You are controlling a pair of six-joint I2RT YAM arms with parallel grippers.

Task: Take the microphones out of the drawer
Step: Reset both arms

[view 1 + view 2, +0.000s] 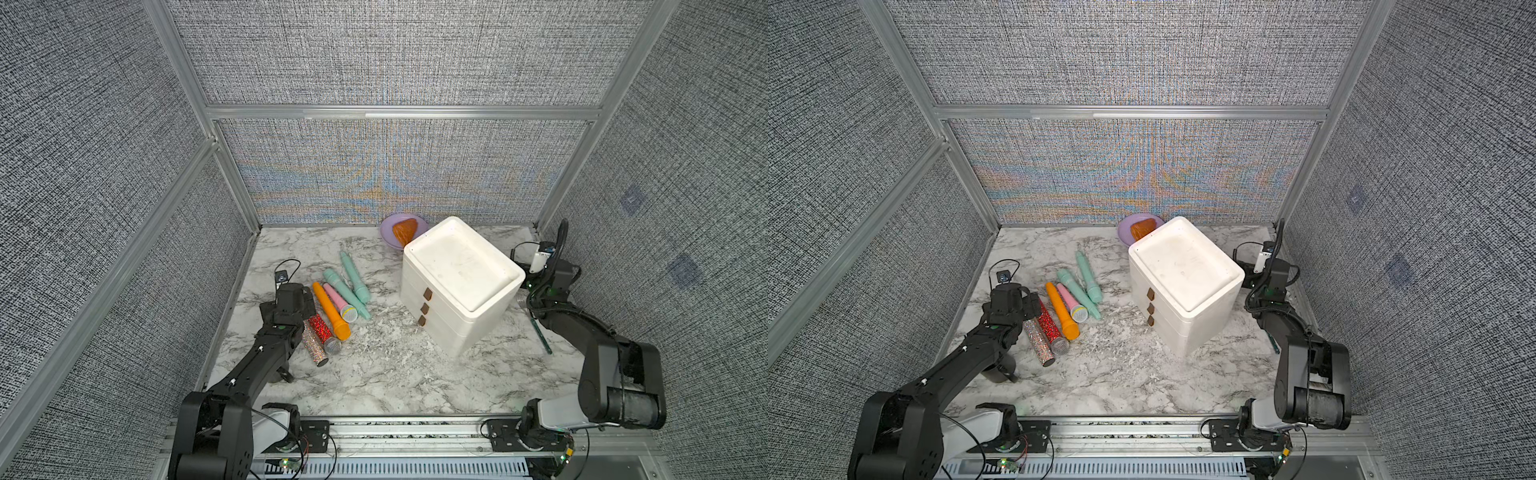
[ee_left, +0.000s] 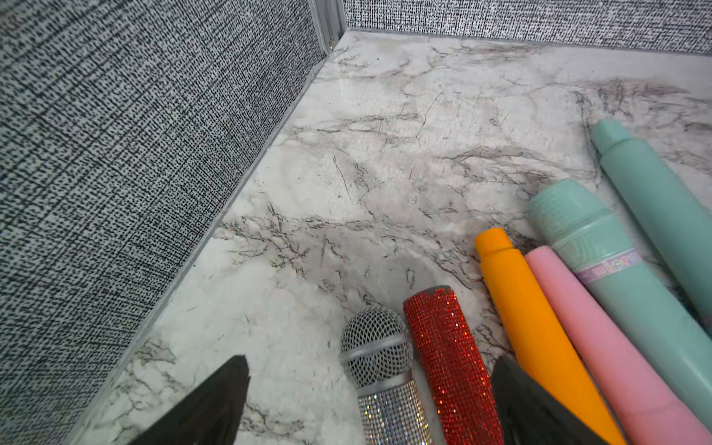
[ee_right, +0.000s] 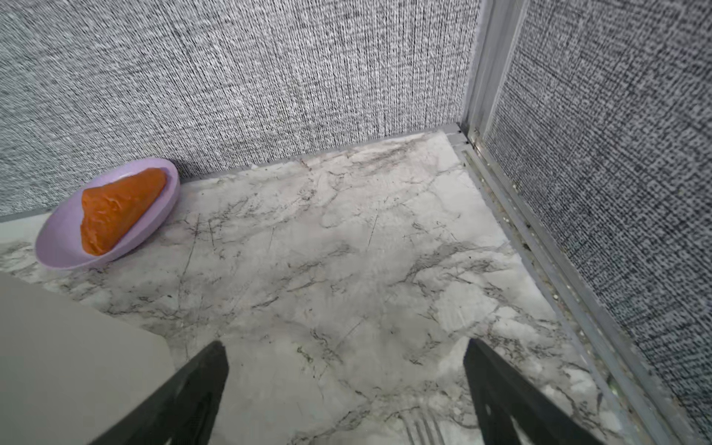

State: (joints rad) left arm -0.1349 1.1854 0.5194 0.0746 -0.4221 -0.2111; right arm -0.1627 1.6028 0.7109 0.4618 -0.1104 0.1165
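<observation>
Left arm [image 1: 249, 365] sits closest, reaching in from the near rail. Left gripper [image 2: 371, 362] hangs over the silver glitter mic [image 2: 385, 370] and red glitter mic [image 2: 450, 358], jaws spread wide, nothing held. Next along: orange mic [image 1: 331, 309], pink mic [image 1: 337, 296], teal mics [image 1: 355, 276], all loose on the marble table [image 1: 374, 386]. Purple plate [image 1: 387, 232] with an orange-brown lump [image 1: 405, 232] at the back. Then white drawer unit [image 1: 461, 282], three brown pull tabs [image 1: 424, 308], every drawer closed, so target microphone is hidden inside; which drawer, cannot tell. Right gripper [image 3: 346, 346] just beside the unit's right side, wide apart, empty. Target probably like the loose ones: light, rigid, round, prone to roll; smooth plastic slippery. Best pinch across mid-handle, after pulling a tab.
</observation>
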